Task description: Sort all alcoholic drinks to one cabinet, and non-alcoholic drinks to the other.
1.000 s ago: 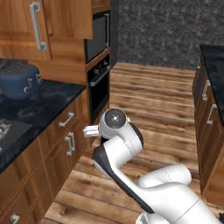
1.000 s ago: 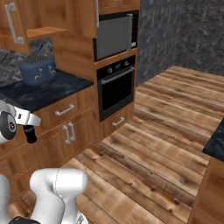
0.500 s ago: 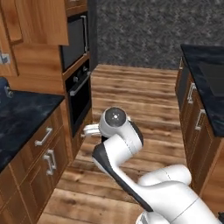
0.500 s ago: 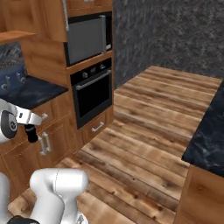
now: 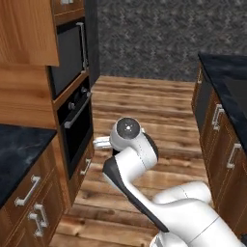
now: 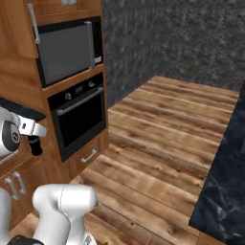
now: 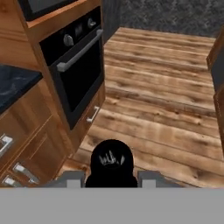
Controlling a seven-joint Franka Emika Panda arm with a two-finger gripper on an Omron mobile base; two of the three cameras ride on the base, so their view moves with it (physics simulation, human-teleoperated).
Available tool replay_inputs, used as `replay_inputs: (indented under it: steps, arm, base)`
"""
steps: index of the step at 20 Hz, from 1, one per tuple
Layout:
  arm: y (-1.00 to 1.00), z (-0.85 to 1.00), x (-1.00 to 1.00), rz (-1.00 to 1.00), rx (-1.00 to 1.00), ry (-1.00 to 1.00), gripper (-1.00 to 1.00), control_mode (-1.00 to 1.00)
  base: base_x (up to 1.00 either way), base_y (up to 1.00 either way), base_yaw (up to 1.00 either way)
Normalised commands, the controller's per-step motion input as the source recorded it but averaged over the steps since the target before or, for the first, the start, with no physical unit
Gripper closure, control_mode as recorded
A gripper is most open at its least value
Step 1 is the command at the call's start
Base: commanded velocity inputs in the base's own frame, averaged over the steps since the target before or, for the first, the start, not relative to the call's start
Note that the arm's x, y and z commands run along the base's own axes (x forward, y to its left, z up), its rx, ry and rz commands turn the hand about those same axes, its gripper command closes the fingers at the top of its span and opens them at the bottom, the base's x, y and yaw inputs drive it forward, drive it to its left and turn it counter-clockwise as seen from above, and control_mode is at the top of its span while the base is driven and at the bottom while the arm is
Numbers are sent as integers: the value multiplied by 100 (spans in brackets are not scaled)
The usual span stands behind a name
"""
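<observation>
A mobile kitchen robot carries a small black bottle across the room, mid-errand in a job of sorting drinks between two cabinets.

At far left, dark stone counter tops wooden drawers. Next to it stands a tall wooden column holding a microwave above a black oven with a long silver handle. In front of these units hangs the gripper, its fingers clamped on either side of the black bottle, whose dark cap fills the lower middle of the hand view; in the right base view the bottle shows as a dark shape hanging just beneath the white wrist. To the right, bare wooden floor runs back to a grey stone wall, and a second dark counter with wooden cupboards lines the far right.

By the look of it, the work is partway through at best: one soft drink is in hand and not yet shelved. Neither destination cabinet can be made out with a door open, and the other bottles cannot be placed, so how many are already sorted cannot be told. What remains, at the least, is delivering this bottle to the cabinet for non-alcoholic drinks.
</observation>
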Motion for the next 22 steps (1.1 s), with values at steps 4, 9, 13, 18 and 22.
replay_inputs:
  steps: [4,9,13,18,22]
  arm:
    - [0,0,0,0,0,0,100,100]
    - [0,0,0,0,0,0,100,100]
    - [0,0,0,0,0,0,100,100]
    - [0,0,0,0,0,0,100,100]
    - [0,0,0,0,0,0,100,100]
  base:
    - [96,25,-2]
    - [84,43,6]
    - [56,38,19]
    - [29,50,25]
    - [26,52,26]
